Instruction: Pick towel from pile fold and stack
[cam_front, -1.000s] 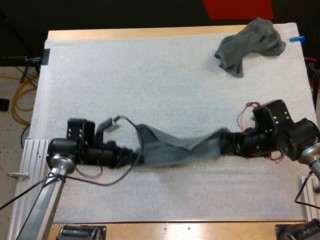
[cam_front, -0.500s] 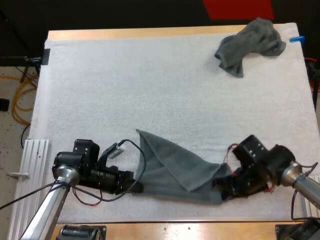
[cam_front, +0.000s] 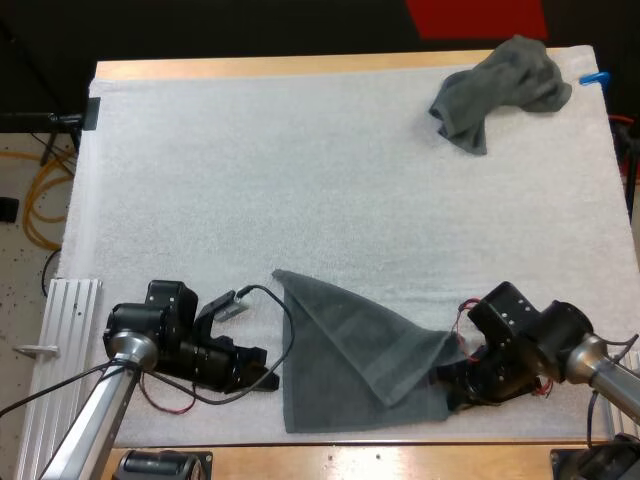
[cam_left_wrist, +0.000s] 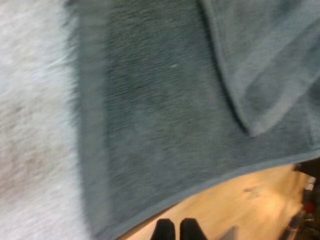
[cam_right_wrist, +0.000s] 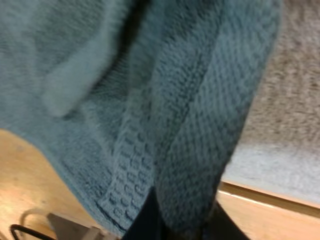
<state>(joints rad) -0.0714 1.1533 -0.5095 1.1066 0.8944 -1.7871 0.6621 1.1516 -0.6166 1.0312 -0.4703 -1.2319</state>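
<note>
- A dark grey-green textured towel (cam_front: 345, 365) lies half-spread at the fuzzy white mat (cam_front: 300, 180)'s near edge, with a triangular flap folded over.
- The right gripper (cam_front: 452, 386) pinches the towel's corner.
- The left gripper (cam_front: 268, 381) is closed and empty at the mat's near left.
- A crumpled grey-green towel (cam_front: 500, 90) is heaped at the mat's far right corner.

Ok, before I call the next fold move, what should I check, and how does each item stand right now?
1. Left gripper free of the towel: ok. Its fingers touch, with nothing between them, beside the towel's left edge.
2. Right gripper has a grip: ok. Its fingers press on the towel's right end.
3. Towel lying flat: not ok. A flap is folded over its right half.
4. Towel fully on the mat: ok. The high view shows its near hem just short of the bare table wood.
5. Crumpled towel out of the way: ok. It lies at the mat's far right corner, apart from both arms.
</note>
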